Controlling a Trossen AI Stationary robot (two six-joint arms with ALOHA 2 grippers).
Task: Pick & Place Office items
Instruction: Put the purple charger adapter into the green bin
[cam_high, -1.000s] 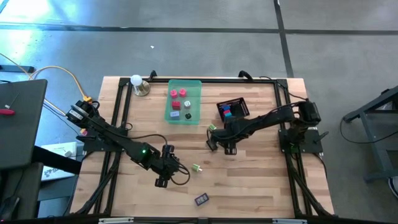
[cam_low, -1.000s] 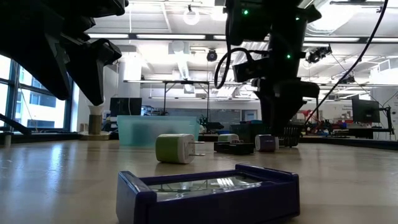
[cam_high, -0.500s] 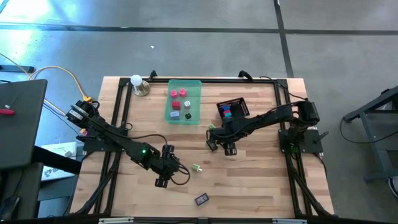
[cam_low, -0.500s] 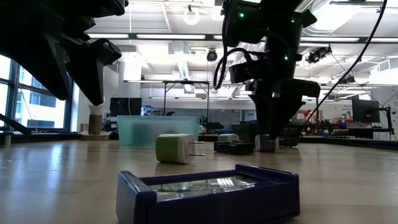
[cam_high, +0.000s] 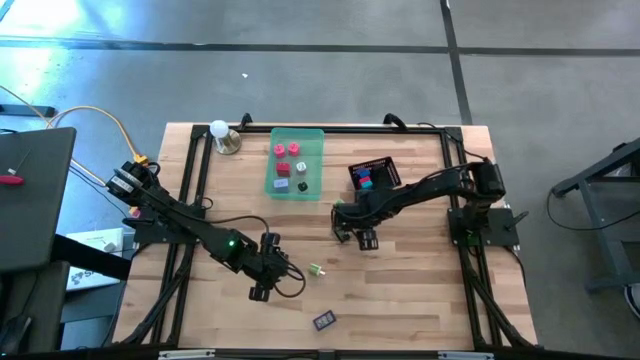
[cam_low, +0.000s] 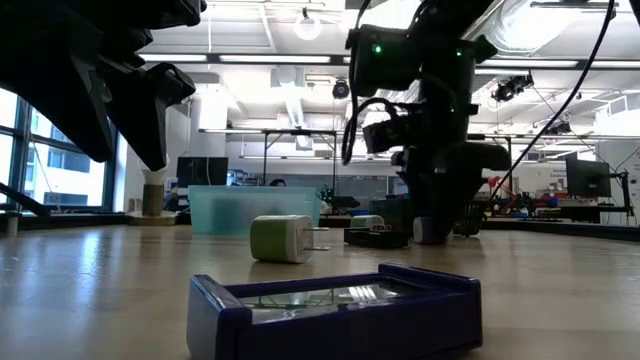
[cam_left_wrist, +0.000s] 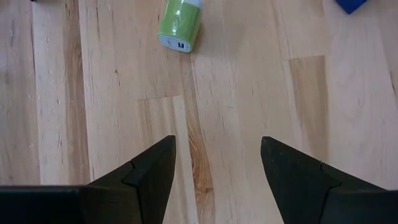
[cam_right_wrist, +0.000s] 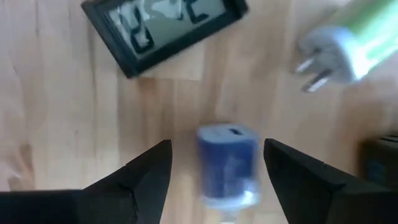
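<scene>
My right gripper (cam_right_wrist: 217, 147) is open and low over the table's middle (cam_high: 352, 228). Its fingers stand on either side of a small blue-lavender plug block (cam_right_wrist: 227, 163) lying on the wood, without touching it. A black display piece (cam_right_wrist: 165, 26) and a green-and-white plug (cam_right_wrist: 348, 32) lie just beyond. My left gripper (cam_left_wrist: 217, 140) is open above bare wood near the front (cam_high: 263, 283), with another green-and-white plug (cam_left_wrist: 180, 28) ahead of it. A dark blue flat piece (cam_high: 323, 321) lies near the front edge.
The translucent green tray (cam_high: 312, 140) near the far edge holds pink, red and dark pieces. The black mesh basket (cam_high: 388, 164) to its right holds blue and red pieces. A white-topped stand (cam_high: 222, 134) sits at the far left corner. Bare wood lies front right.
My right gripper has moved a little toward the table's left edge and come down, so its fingers now stand around the blue-lavender plug block. The left arm and the pieces on the table have kept still.
</scene>
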